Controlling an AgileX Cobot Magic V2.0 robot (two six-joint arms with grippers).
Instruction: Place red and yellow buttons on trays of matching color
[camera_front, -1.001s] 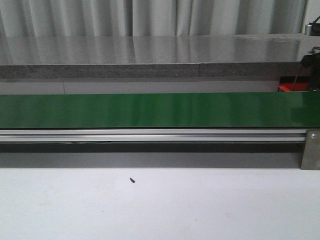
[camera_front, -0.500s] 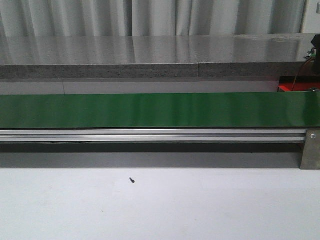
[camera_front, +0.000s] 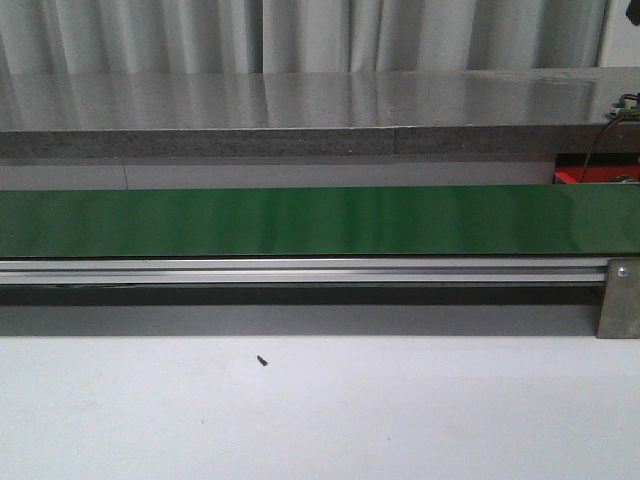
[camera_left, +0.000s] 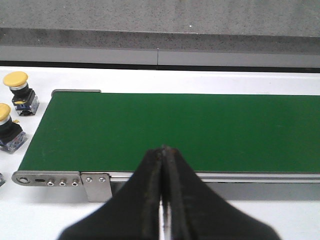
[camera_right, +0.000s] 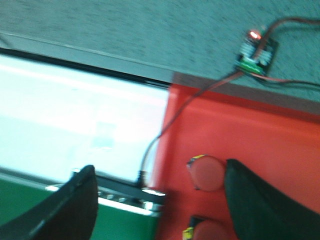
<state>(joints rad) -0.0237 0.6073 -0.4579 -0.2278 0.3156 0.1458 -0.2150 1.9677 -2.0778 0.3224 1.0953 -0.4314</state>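
Note:
In the left wrist view my left gripper (camera_left: 164, 148) is shut and empty, its tips over the near edge of the green conveyor belt (camera_left: 200, 130). Two yellow buttons (camera_left: 19, 85) (camera_left: 7, 125) stand on the white table beside the belt's end. In the right wrist view my right gripper (camera_right: 157, 175) is open and empty above the red tray (camera_right: 250, 145), which holds two red buttons (camera_right: 206, 172) (camera_right: 210, 231). In the front view a corner of the red tray (camera_front: 585, 172) shows at the far right; only a dark tip of my right gripper shows, in the top right corner. The yellow tray is out of view.
A grey stone-look shelf (camera_front: 300, 110) runs behind the belt (camera_front: 300, 220). An aluminium rail (camera_front: 300, 270) fronts the belt. A small circuit board (camera_right: 257, 52) with red and black wires lies by the red tray. A tiny dark speck (camera_front: 262, 360) lies on the white table.
In the front view the right arm's dark part at the far right has risen nearly out of the frame; only a small dark tip and wires remain there. The view has shifted slightly.

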